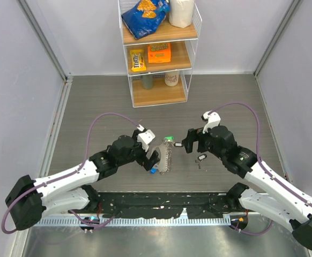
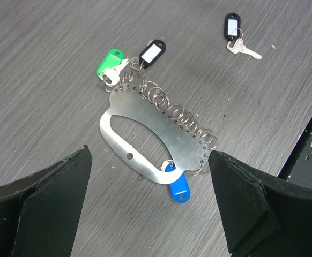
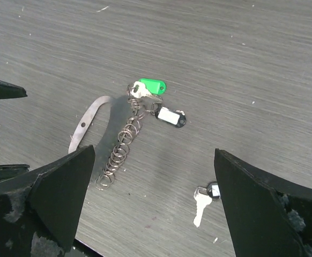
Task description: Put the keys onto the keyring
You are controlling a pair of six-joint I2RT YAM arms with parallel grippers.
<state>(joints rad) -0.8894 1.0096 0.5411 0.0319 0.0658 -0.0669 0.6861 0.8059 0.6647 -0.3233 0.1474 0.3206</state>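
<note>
While left gripper [image 2: 149, 160] and right gripper [image 3: 155, 152] gape wide, empty | one key [image 2: 243, 49] loose, apart from keyring [image 2: 145, 128] | other key [image 2: 152, 53] beside it, attachment unclear | threading left

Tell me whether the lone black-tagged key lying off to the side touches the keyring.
Apart. The left wrist view shows bare table between the key and the keyring.

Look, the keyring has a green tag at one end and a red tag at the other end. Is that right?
Not quite. The keyring does have a green tag at one end, but at the other end is a blue tag, not a red one. The left wrist view shows it clearly.
</note>
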